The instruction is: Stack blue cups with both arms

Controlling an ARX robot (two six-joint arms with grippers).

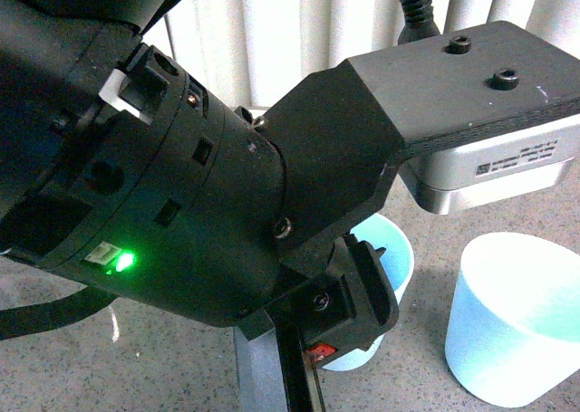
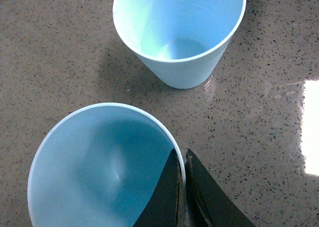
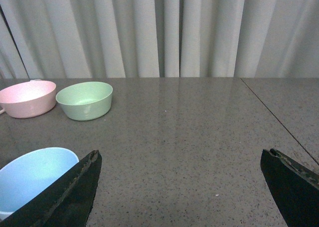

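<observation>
My left hand [image 2: 182, 156] is pinching the rim of one blue cup [image 2: 99, 172] at the lower left of its wrist view, one finger inside and one outside. The second cup [image 2: 179, 32] stands upright near it at the top, not touching. The right hand [image 3: 180, 157] is spread wide over the counter [image 3: 199, 137] (a pink bowl [image 3: 27, 97] and a green bowl [image 3: 84, 100] sit side by side at the left).

Counter [image 3: 199, 137]: grey speckled stone, glossy. Pink bowl [image 3: 27, 98] and green bowl [image 3: 84, 100] just beside each other at far edge. Blue cup [image 2: 174, 37] upright; second blue cup [image 2: 94, 172] near it, apart.
</observation>
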